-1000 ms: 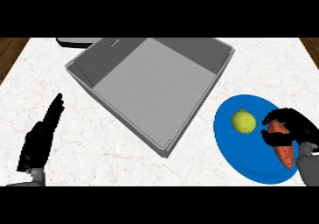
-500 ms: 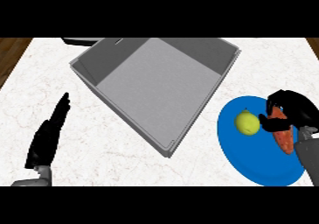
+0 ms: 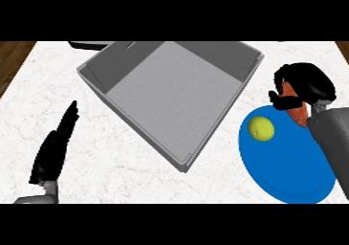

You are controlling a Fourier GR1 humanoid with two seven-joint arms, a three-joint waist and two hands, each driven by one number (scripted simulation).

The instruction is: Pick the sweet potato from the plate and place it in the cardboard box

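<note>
The right hand [image 3: 304, 83] was curled round the sweet potato [image 3: 298, 111], its black fingers wrapped over the upper part so that only strips of orange showed below and beside them. Hand and sweet potato sat at the far right edge of the blue plate [image 3: 286, 167], between the plate and the right corner of the box; whether the sweet potato touched the plate could not be told. A yellow lemon [image 3: 261, 128] lay on the plate, near its left rim. The grey cardboard box [image 3: 169, 91], open at the top, stood on the white marble counter [image 3: 99, 158] just left of the plate. The left hand [image 3: 55, 148] rested at lower left, fingers straight and together, well apart from the box
</note>
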